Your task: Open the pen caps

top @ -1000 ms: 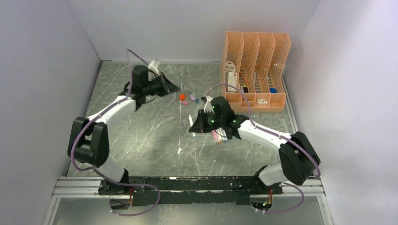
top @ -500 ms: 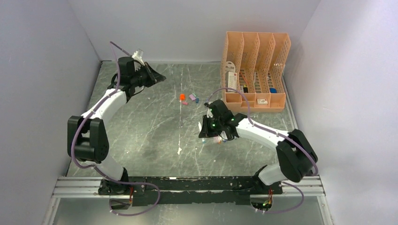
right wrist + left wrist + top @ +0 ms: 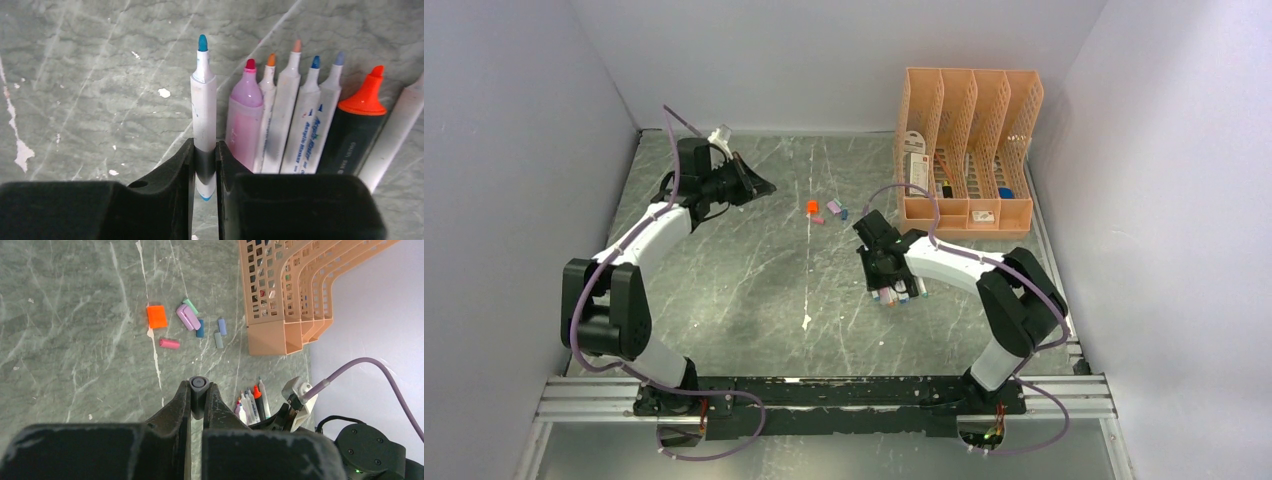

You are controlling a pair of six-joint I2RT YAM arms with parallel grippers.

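From my station the light was even and soft and came from above. The tabletop (image 3: 754, 290) gave no glare and carried only faint, diffuse shadows under the arms. The overhead picture was slightly soft. The left claw (image 3: 198, 390) and right claw (image 3: 204, 147) looked dark and blurred near the lens, while the pens (image 3: 290, 125) were sharp.
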